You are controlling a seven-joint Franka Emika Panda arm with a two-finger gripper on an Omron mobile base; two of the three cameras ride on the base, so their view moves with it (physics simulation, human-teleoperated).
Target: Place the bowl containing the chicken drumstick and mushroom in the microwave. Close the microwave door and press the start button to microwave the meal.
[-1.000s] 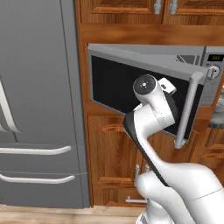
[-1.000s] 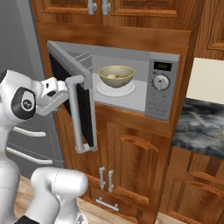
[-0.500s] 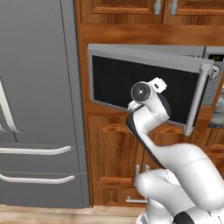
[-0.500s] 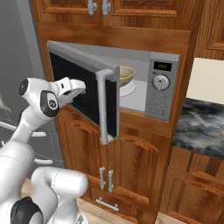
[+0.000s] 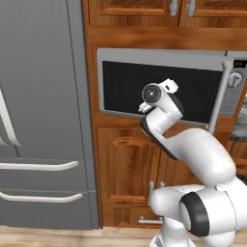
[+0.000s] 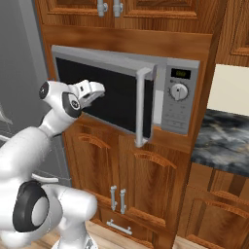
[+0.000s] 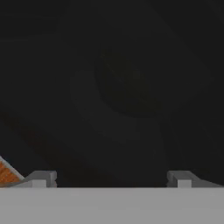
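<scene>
Silver-framed, the door [image 6: 109,95] now stands almost shut against the microwave [image 6: 182,99], only its handle side a little proud of the panel; a second ago it hung wide and the bowl sat in plain sight on the turntable, half a second ago it was half closed with the bowl's edge peeping past it. The bowl, drumstick and mushroom are now hidden behind the dark window, inside the cavity. The arm has swung across with the door, and the pincer [image 6: 92,91] sits close against the black glass, left of the bar handle [image 6: 141,108], its fingers spread wide and holding nothing.

From the right base view the gap between door and panel is plain, as are the dial and small display. The left base view shows the door face-on, looking nearly flush, with the pincer [image 5: 166,87] in front of the window. The hand view gives dark glass with a faint round shape in it, both fingertips [image 7: 41,178] far apart at the bottom.

Wooden cabinets [image 6: 146,194] surround the microwave, a grey fridge [image 5: 43,111] stands to its left, and a dark marbled surface [image 6: 223,141] lies to the right.
</scene>
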